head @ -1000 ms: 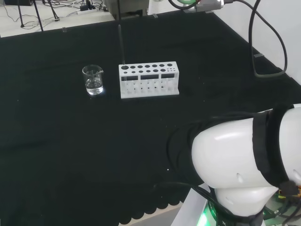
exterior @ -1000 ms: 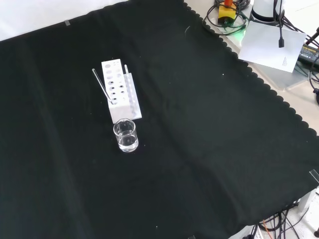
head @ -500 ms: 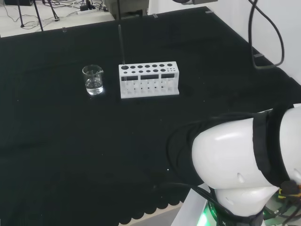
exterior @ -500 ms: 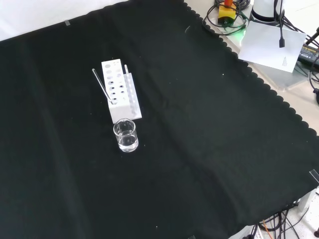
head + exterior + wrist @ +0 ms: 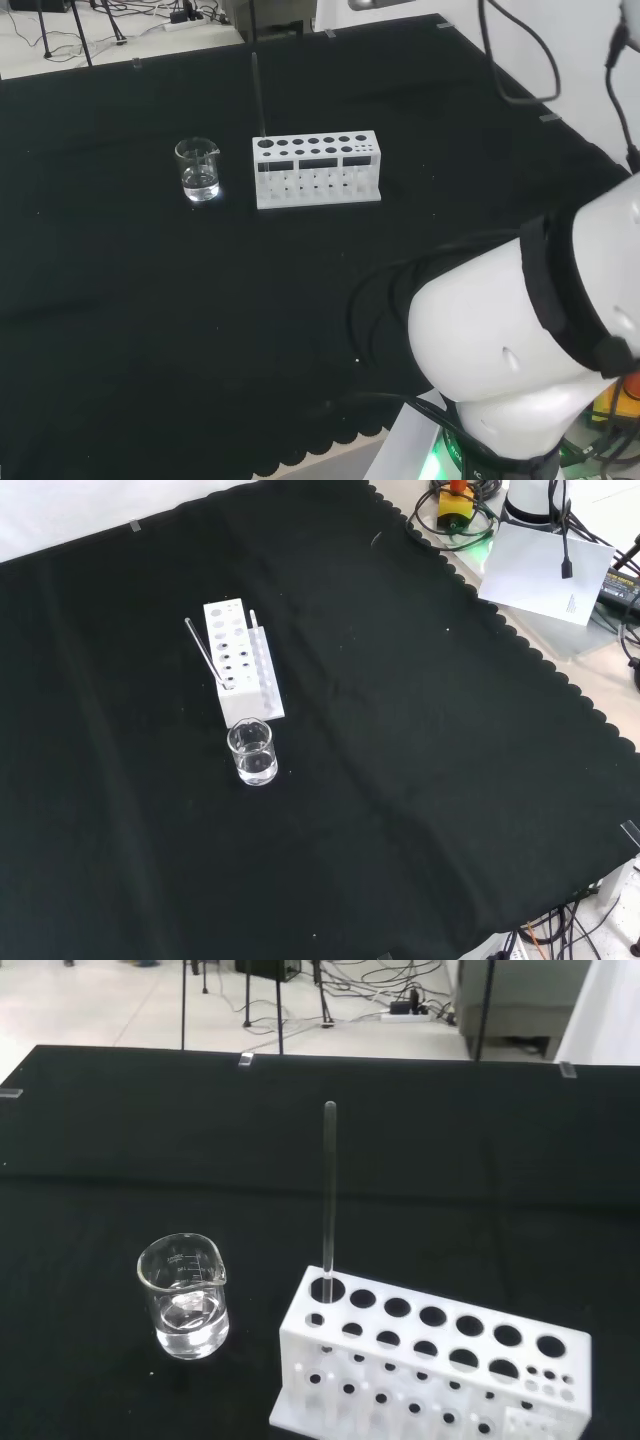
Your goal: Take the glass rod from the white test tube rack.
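The tabletop (image 5: 420, 780) is covered edge to edge with black cloth, and in the head view the arm's big white link (image 5: 520, 350) bulks at the lower right. On the cloth stands the white test tube rack (image 5: 318, 170), a long block with rows of round holes along its top. In the front view the rack (image 5: 240, 675) runs away from the camera, with a small glass beaker (image 5: 251, 752) just beside its near end but apart from it; in the head view the beaker (image 5: 199, 169) stands to the rack's left. The beaker appears to hold a little clear liquid, though through clear glass that is hard to be sure of. The glass rod (image 5: 327, 1200) stands upright in the corner hole at the rack's beaker end, most of its length rising above the rack. I cannot tell whether the robot hand is open or closed.
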